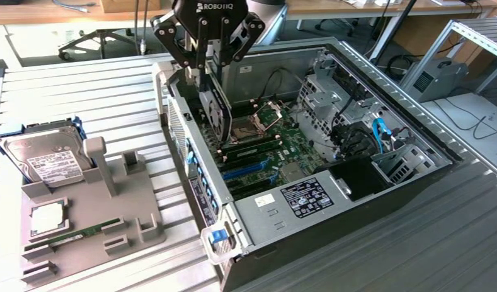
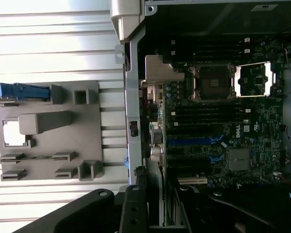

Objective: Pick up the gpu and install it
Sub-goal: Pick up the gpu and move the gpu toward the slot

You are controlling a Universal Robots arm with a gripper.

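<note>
While the arm hangs over the open computer case [image 1: 354,234], we record the gripper [image 1: 209,85] with its fingers [image 1: 202,61] pinching the gpu [image 1: 219,121] by its upper edge. The card hangs upright, long edge down, inside the case, just beside the rear wall on the exterior view's left. Its lower end is over the motherboard [image 1: 301,149], close to the processor socket [image 1: 250,125]. We cannot tell whether it touches the board. The blue slots [image 1: 250,170] lie apart from the card, further along the board. In the wrist view the card appears edge-on beside the case wall. On the desk [image 1: 86,91], at the exterior view's left, a grey tray [image 1: 110,204] carries the hard drive [image 1: 45,159] and a green memory stick [image 1: 82,233], well apart from the gripper.
</note>
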